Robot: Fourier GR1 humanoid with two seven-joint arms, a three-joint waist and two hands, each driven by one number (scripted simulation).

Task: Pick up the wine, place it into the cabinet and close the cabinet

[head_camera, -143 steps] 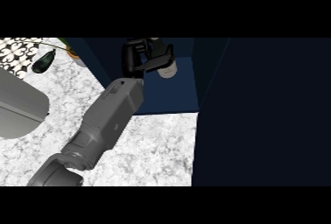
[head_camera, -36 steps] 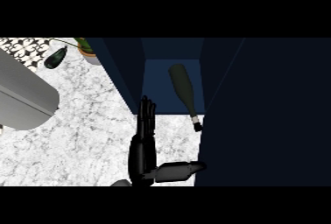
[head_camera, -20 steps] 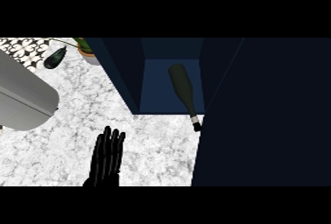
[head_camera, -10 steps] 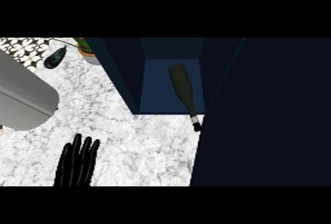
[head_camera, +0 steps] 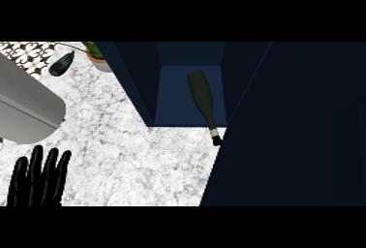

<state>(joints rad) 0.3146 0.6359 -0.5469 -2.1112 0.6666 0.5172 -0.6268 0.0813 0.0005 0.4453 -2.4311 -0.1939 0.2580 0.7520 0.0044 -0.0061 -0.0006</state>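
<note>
**Dark green glass wine bottle (head_camera: pixel 202 97) lies in open dark blue cabinet (head_camera: pixel 136 82)**

Well left of the cabinet, the black left hand (head_camera: pixel 39 177) rests over the white marbled counter (head_camera: pixel 143 160), fingers straight, holding nothing. Farther back, the wine bottle lies on the cabinet floor, neck tip past its front edge.

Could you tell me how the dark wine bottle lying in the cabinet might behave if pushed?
The dark round-bodied wine bottle lies on its side, so a sideways push would probably roll it. It looks rigid, likely glass, so fragile. Its neck pokes past the front edge of the navy cabinet, so a knock might swing it.
</note>
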